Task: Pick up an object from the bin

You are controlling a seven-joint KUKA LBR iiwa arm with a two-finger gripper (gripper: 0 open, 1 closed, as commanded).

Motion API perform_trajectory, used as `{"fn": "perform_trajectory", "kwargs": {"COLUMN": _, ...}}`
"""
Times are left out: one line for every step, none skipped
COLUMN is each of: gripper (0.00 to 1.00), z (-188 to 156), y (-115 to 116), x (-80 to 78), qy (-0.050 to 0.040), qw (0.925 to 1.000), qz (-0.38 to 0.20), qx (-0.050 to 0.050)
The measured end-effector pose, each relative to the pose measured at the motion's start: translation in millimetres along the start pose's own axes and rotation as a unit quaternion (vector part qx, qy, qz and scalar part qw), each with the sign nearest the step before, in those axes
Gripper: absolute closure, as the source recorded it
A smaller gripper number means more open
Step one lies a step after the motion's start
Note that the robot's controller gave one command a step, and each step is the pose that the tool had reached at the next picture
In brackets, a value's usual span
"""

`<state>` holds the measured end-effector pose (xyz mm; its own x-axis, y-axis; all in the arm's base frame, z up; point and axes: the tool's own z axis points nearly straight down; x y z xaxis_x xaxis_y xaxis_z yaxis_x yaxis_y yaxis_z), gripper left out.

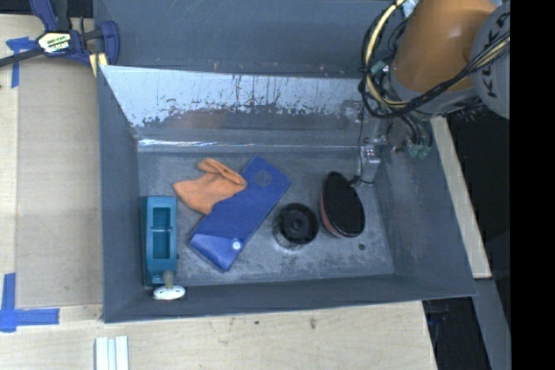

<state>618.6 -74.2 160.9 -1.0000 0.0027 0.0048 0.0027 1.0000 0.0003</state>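
Grey bin (260, 30) holds five things. Left: teal block (160, 238), white cap (169, 292) at its near end. Middle: orange cloth (208, 184) touching blue flat case (241, 212), then black round lid (297, 224). Right: black oval thing with red edge (342, 205), jaws at its far end. Jaws spread or pressed together: cannot tell.

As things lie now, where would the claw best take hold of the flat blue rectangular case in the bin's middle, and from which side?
Probably across the long edges of the flat blue rectangular case, midway, from straight above. It lies flat and slanted, so the claw would need turning to match. The crumpled orange cloth lies against its upper left edge, so grip lower.
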Motion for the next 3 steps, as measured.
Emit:
{"fn": "perform_trajectory", "kwargs": {"gripper": 0.00, "z": -5.2, "y": 0.2, "x": -1.8, "qy": -0.0043, "qw": 1.0000, "qz": -0.001, "qx": 0.000}}
{"fn": "perform_trajectory", "kwargs": {"gripper": 0.00, "z": 61.3, "y": 18.7, "x": 47.0, "qy": -0.0058, "qw": 0.9993, "qz": -0.036, "qx": 0.001}}
{"fn": "perform_trajectory", "kwargs": {"gripper": 0.00, "z": 69.1, "y": 27.6, "x": 66.3, "qy": -0.0062, "qw": 0.9966, "qz": -0.082, "qx": 0.000}}
